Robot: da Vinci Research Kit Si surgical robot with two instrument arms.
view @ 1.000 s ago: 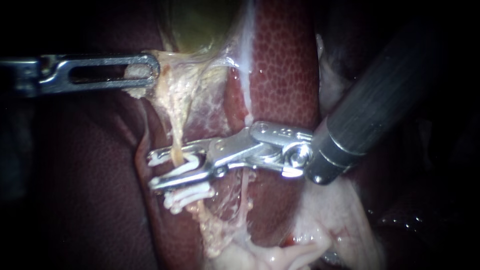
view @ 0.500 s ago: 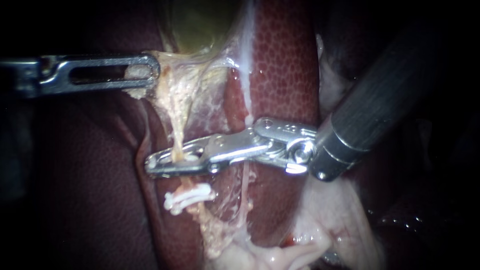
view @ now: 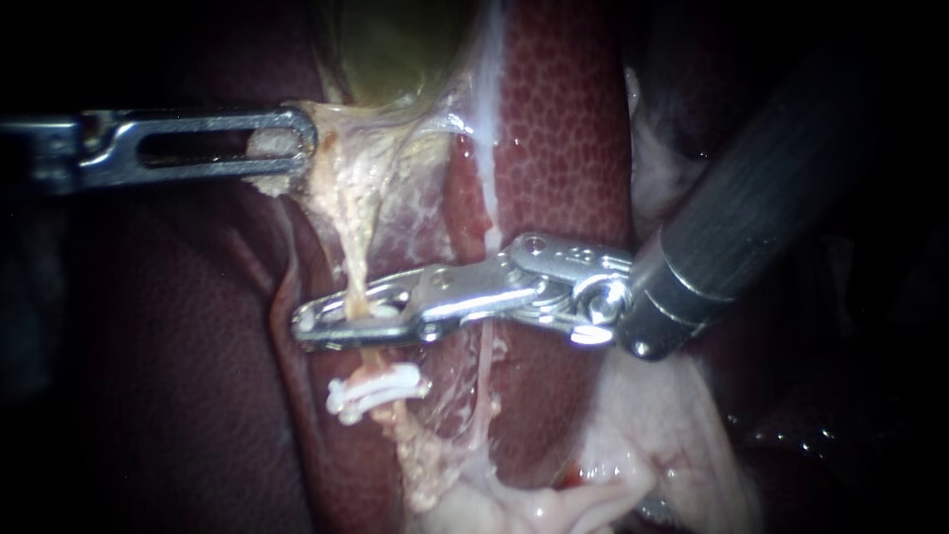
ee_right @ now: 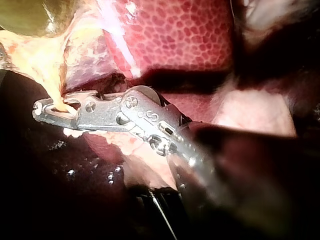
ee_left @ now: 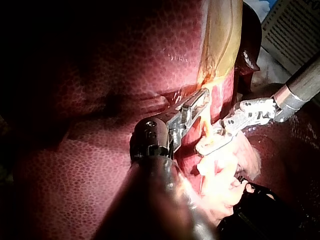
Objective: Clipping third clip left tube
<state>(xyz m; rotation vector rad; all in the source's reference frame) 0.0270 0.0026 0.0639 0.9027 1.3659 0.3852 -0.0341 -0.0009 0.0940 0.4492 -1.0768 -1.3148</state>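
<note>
Your right instrument [view: 308,326] — clamped across the left tube [view: 357,265], just above a white clip [view: 376,389] | your left instrument [view: 295,146] grips pale tissue [view: 336,173] (beside the gallbladder [view: 395,49]).

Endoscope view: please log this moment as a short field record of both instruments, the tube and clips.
Left instrument: slotted metal jaws shut on pale tissue under the greenish gallbladder
Right instrument: silver jaws shut on the thin pale left tube
Clip in place: white clip on that tube, just below the right jaws
Backdrop: dark red liver
</note>
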